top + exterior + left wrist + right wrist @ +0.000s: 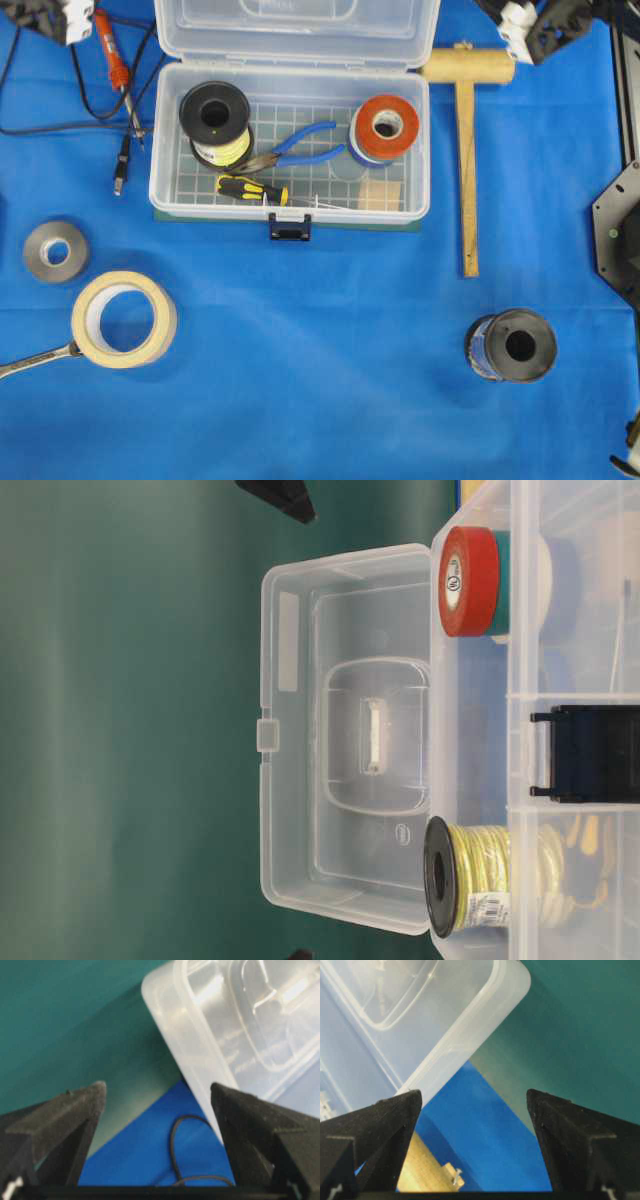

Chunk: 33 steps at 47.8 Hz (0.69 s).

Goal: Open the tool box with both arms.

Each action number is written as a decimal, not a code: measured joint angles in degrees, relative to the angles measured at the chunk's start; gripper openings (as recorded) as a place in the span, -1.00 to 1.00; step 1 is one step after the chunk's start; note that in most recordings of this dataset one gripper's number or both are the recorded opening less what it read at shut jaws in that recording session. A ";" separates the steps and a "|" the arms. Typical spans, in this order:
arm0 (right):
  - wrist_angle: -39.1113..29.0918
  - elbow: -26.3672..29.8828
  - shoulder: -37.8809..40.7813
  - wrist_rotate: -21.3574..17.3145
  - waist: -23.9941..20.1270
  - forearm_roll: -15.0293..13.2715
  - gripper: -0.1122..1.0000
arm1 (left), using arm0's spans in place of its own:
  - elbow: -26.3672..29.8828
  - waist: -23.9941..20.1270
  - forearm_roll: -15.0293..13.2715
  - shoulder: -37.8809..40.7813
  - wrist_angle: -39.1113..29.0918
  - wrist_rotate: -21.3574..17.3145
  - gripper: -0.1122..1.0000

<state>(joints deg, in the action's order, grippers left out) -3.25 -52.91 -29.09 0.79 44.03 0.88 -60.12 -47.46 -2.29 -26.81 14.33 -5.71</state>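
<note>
The tool box (160,150) is a clear plastic case on the blue cloth, with its lid (297,30) swung open and standing at the back. Its dark latch (290,228) hangs off the front wall. Inside lie a yellow wire spool (215,120), a red tape roll (385,125), blue pliers (295,150) and a screwdriver (250,188). My left gripper (157,1087) is open, apart from the lid's left corner (165,1005). My right gripper (474,1092) is open off the lid's right corner (510,990). Neither holds anything.
A wooden mallet (467,150) lies right of the box. A soldering iron (112,60) with cables lies at the back left. A grey tape roll (55,250), a masking tape roll (123,318) and a wrench (35,360) are front left, a black spool (512,345) front right.
</note>
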 measured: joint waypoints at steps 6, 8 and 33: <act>-0.88 -1.14 -2.29 -0.26 0.09 0.00 0.71 | -1.67 0.00 0.00 -2.72 -0.62 0.35 0.67; -1.14 -1.23 -2.72 -0.53 0.09 0.00 0.71 | -2.11 0.00 0.00 -3.60 -0.53 0.53 0.67; -3.96 -2.20 -3.25 -2.55 -18.28 1.32 0.71 | -6.24 16.26 0.00 -12.83 -6.06 0.97 0.67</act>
<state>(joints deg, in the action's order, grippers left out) -7.21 -55.11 -32.34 -1.76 25.75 2.20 -66.36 -31.20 -2.29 -39.64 8.26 -4.75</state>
